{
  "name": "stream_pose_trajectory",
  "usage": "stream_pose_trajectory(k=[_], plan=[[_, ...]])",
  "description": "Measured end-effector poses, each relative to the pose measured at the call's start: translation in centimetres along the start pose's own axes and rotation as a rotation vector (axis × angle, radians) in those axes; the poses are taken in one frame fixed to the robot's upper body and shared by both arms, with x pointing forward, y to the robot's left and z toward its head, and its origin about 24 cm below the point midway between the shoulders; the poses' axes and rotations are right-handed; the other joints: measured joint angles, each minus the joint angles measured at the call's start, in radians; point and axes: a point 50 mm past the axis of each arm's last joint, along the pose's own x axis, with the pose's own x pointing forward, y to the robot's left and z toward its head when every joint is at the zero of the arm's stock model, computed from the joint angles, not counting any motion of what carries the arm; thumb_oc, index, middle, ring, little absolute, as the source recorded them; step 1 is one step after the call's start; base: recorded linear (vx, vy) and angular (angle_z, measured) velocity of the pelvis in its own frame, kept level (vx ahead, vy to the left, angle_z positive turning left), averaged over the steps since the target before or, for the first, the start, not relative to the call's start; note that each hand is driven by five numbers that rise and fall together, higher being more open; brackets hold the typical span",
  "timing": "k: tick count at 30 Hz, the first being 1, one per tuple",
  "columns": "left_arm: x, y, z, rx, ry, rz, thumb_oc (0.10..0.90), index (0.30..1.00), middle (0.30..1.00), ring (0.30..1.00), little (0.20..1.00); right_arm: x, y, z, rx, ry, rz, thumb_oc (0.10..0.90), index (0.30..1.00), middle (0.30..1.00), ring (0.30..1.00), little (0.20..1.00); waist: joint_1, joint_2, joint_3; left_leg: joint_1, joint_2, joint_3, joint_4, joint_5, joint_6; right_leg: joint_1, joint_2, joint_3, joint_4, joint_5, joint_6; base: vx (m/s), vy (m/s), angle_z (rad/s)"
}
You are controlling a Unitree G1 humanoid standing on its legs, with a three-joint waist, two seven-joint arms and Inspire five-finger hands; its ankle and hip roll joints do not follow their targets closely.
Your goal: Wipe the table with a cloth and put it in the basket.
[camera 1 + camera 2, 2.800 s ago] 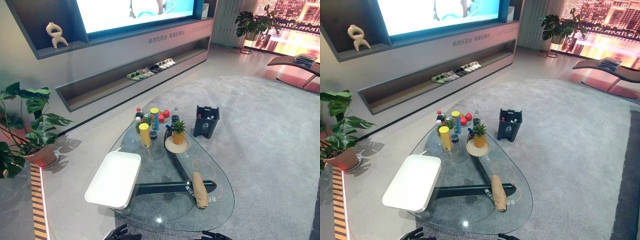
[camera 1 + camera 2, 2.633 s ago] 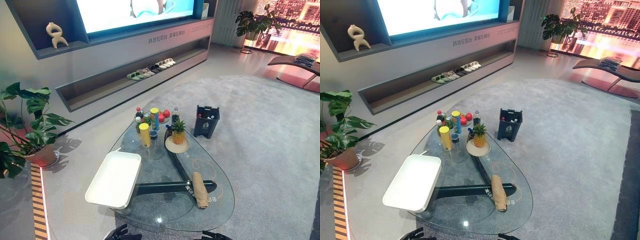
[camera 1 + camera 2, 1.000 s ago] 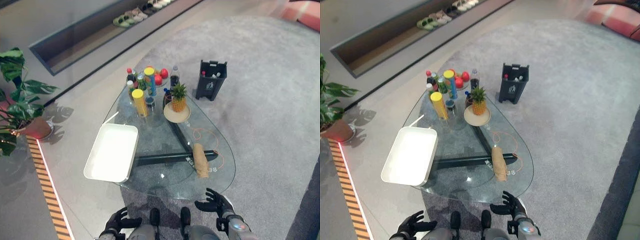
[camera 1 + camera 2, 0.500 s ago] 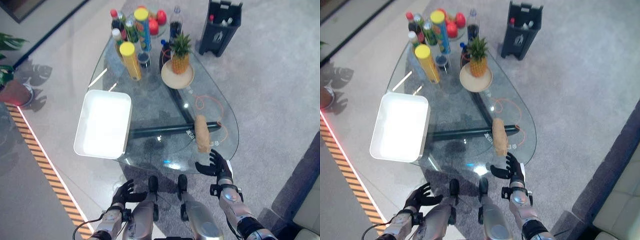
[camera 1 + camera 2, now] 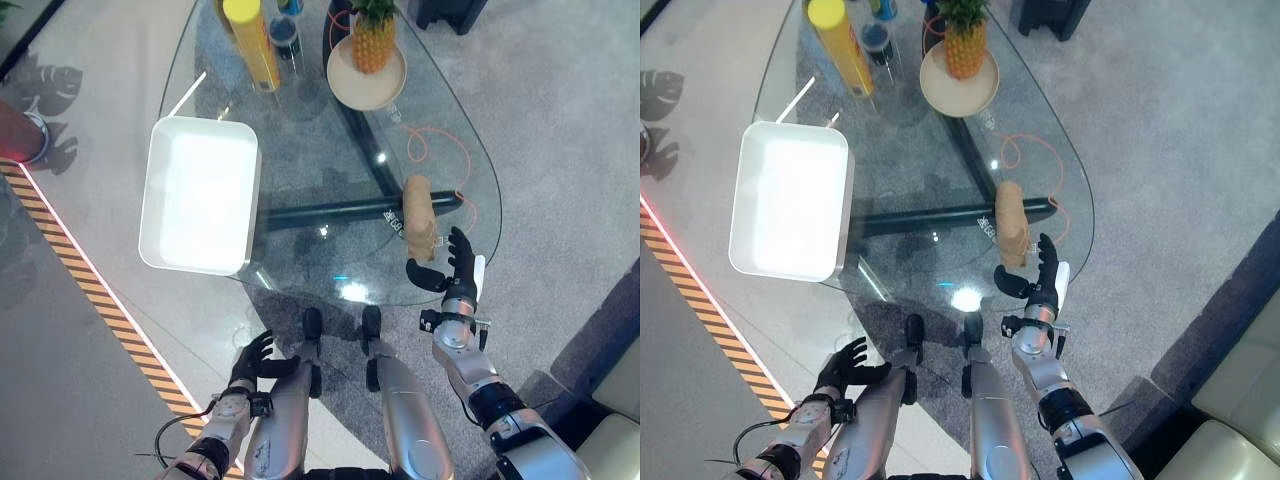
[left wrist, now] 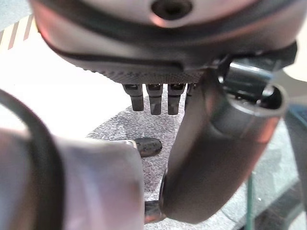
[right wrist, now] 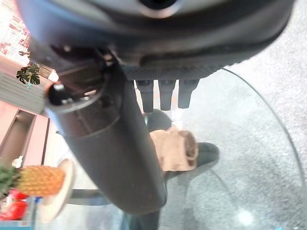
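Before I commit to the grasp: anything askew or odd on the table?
One thing: the white basket overhangs the glass table edge on the robot's left. The rolled cloth lies flat, just ahead of the open right hand.

A pineapple (image 5: pixel 373 40) stands upright on a round beige plate (image 5: pixel 366 88), with a tall yellow cylindrical can (image 5: pixel 252 42) well to its left. An orange cord (image 5: pixel 432 150) loops loosely near the plate. Grey carpet (image 5: pixel 560 150) surrounds them.
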Motion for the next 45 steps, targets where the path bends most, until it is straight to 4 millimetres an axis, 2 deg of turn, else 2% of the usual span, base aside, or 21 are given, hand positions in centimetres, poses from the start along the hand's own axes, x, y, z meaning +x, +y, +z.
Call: stream_pose_trajectory(k=[9, 18, 28, 36, 45], plan=[[0.4, -0.3, 1.0, -0.115, -0.024, 0.013, 0.8, 0.9, 0.9, 0.9, 0.9, 1.6, -0.1, 2.5, -0.048, -0.056, -0.086, 0.8, 0.9, 0.9, 0.9, 0.9, 0.002, 0.001, 0.002, -0.109, -0.003, 0.002, 0.053, -0.001, 0.01, -0.107, -0.005, 0.002, 0.048, 0.005, -0.001, -0.01, 0.046, 0.0], [0.9, -1.2, 3.3, -0.125, -0.1, -0.022, 0.8, 0.9, 0.9, 0.9, 0.9, 3.0, -0.5, 5.5, -0.05, -0.123, -0.187, 0.8, 0.9, 0.9, 0.9, 0.9, 0.025, 0.002, 0.002, -0.24, -0.006, 0.002, 0.117, -0.006, 0.011, -0.236, -0.011, 0.0, 0.111, -0.001, -0.003, 0.0, 0.004, 0.0], [1.0, -1.3, 4.8, -0.14, -0.149, -0.021, 0.8, 0.9, 0.9, 0.9, 0.9, 4.3, -0.7, 9.1, -0.002, -0.21, -0.261, 0.8, 0.9, 0.9, 0.9, 0.9, 0.028, 0.002, 0.002, -0.332, -0.011, 0.001, 0.166, -0.009, 0.008, -0.324, -0.018, -0.001, 0.15, -0.011, -0.003, 0.03, 0.017, 0.02], [1.4, -1.6, 6.2, -0.158, -0.174, -0.021, 0.8, 0.9, 0.9, 0.9, 0.9, 4.8, -1.4, 10.1, 0.009, -0.231, -0.286, 0.8, 0.9, 0.9, 0.9, 0.9, 0.047, 0.002, 0.003, -0.402, -0.012, 0.001, 0.21, -0.017, 0.012, -0.391, -0.02, 0.001, 0.187, -0.013, -0.005, 0.02, 0.009, 0.01], [1.5, -1.6, 7.7, -0.171, -0.221, -0.035, 0.8, 0.9, 0.9, 0.9, 0.9, 4.9, -1.4, 11.6, 0.049, -0.262, -0.335, 0.8, 0.9, 0.9, 0.9, 0.9, 0.047, 0.002, 0.002, -0.479, -0.011, -0.001, 0.262, -0.023, 0.018, -0.458, -0.022, 0.002, 0.224, -0.014, -0.004, 0.0, 0.0, 0.0]])
